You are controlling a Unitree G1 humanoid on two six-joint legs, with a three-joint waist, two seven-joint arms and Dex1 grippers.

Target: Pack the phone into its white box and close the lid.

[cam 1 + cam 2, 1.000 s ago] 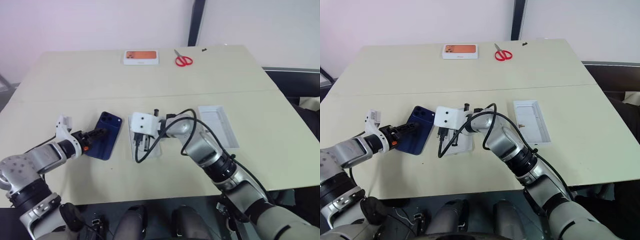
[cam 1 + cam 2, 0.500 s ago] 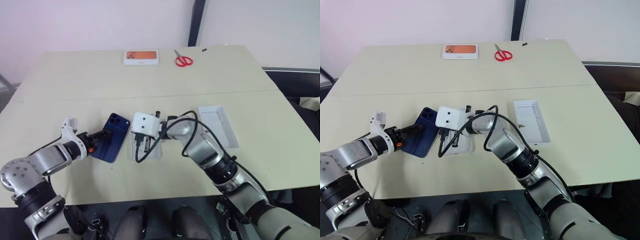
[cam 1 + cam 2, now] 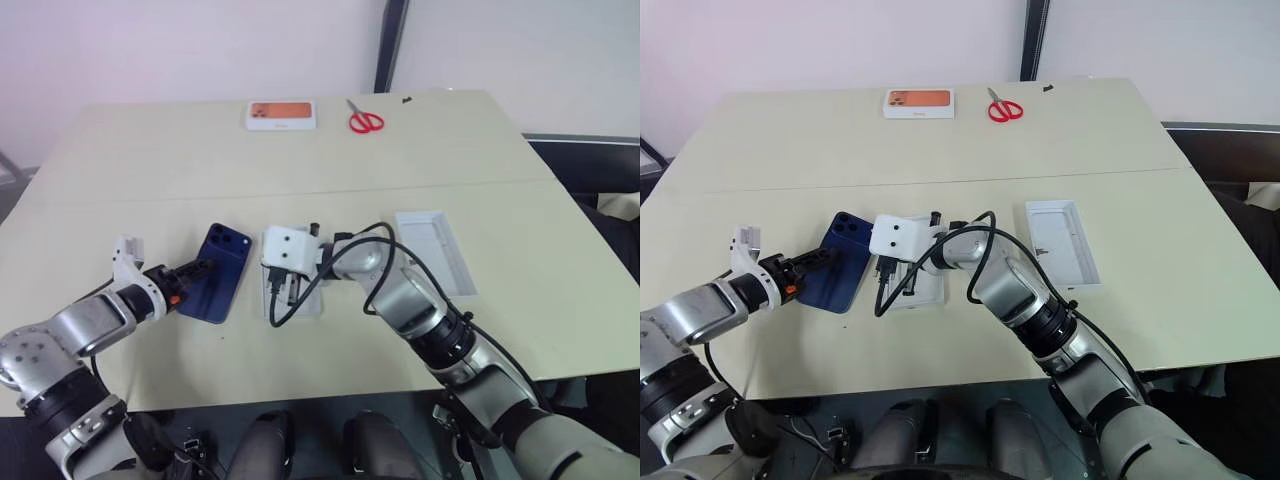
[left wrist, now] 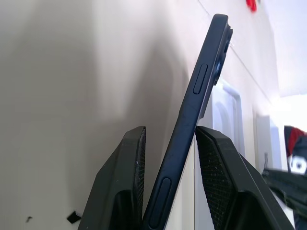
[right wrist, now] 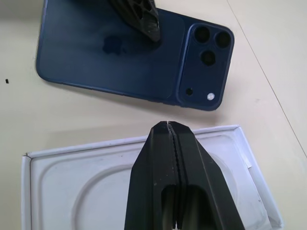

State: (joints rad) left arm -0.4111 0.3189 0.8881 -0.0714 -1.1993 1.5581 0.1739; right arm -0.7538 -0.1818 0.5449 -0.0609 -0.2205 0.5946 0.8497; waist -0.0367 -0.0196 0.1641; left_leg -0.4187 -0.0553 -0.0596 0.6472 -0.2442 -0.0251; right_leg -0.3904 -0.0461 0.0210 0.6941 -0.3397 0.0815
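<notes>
Left wrist view: phone (image 4: 192,120) seen edge-on between the two black fingers (image 4: 125,182) of the left gripper (image 3: 197,270), one pad on each flat face, clamped on it, side buttons facing the camera. Head views: same phone (image 3: 216,271) back-up, camera bump toward the far side of the beige table (image 3: 180,160), left long side in that grip; impossible to tell whether resting on the tabletop or held a little clear of it.

Just to the phone's right, the white box (image 3: 912,285), largely covered by the right wrist's white camera housing and black cable. Right wrist view: right gripper (image 5: 167,129) with fingers pressed together and gripping nothing, poised over a white tray with a rounded oblong recess (image 5: 86,187), the phone's blue back (image 5: 110,62) lying just beyond its rim.

Further right, well apart from the box, the lid (image 3: 436,251) lying open side up, pale inside with a small dark mark.

At the table's far edge, a white box with an orange picture (image 3: 283,114) and red-handled scissors (image 3: 365,119) near each other.
</notes>
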